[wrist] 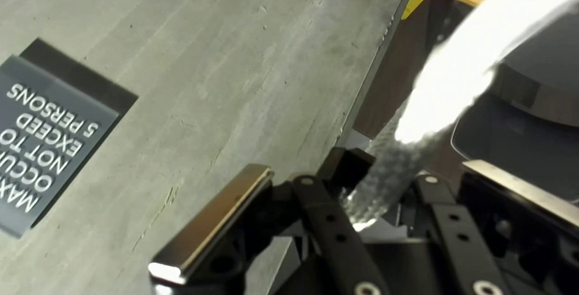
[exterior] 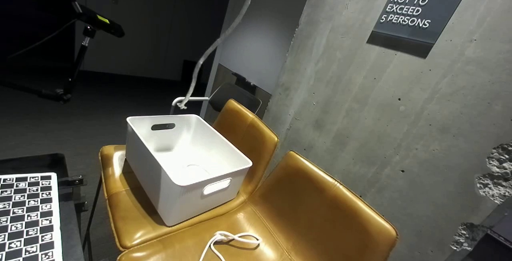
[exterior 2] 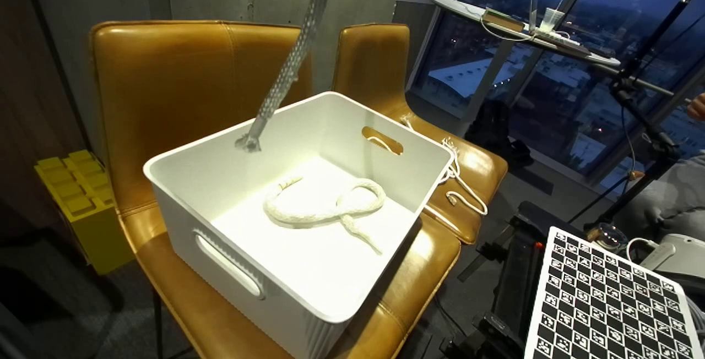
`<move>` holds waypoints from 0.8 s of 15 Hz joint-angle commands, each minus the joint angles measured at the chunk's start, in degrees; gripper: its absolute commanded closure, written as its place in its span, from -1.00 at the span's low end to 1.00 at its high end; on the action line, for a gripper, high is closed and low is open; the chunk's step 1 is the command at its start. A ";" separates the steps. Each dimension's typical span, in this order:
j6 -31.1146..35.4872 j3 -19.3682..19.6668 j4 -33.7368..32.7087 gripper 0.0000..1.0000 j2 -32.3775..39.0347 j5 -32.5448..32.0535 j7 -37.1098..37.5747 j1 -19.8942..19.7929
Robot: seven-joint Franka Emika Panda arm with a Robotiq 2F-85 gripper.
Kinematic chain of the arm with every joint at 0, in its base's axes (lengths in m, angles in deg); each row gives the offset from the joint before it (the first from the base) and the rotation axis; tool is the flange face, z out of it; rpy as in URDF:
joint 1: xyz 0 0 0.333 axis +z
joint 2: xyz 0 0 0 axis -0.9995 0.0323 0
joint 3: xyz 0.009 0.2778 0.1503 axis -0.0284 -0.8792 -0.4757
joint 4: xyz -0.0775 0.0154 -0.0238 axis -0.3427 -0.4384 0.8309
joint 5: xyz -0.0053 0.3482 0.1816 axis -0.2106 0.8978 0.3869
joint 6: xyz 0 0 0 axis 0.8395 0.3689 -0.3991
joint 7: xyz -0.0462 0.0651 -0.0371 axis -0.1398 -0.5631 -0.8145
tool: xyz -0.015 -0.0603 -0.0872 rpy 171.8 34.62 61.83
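My gripper (wrist: 382, 182) shows only in the wrist view. Its black fingers are closed around a thick braided rope (wrist: 457, 82), close to the rope's upper end. The rope looks grey in shade and bright white where lit. In both exterior views the rope (exterior: 216, 43) hangs down from above the picture, and its frayed lower end (exterior 2: 250, 141) is near the top of a white bin. The white bin (exterior: 146, 181) (exterior 2: 182, 227) stands on a tan chair and has oval handle holes. Another pale rope (exterior 2: 308, 218) lies looped on the bin's floor.
Tan leather chairs (exterior: 320, 205) (exterior 2: 176, 111) stand side by side against a concrete wall (exterior: 360, 93). Thin white cords (exterior 2: 476, 202) lie on a chair. A checkered board (exterior: 30, 217) (exterior 2: 611, 304) is beside the chairs. A yellow block (exterior 2: 82, 210) stands behind.
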 commanded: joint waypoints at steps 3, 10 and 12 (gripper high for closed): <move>2.88 4.30 13.19 0.95 0.67 1.20 0.44 0.33; 7.25 5.81 24.96 0.95 2.17 2.28 1.18 0.04; 8.22 6.44 25.52 0.95 3.40 2.85 1.07 -0.09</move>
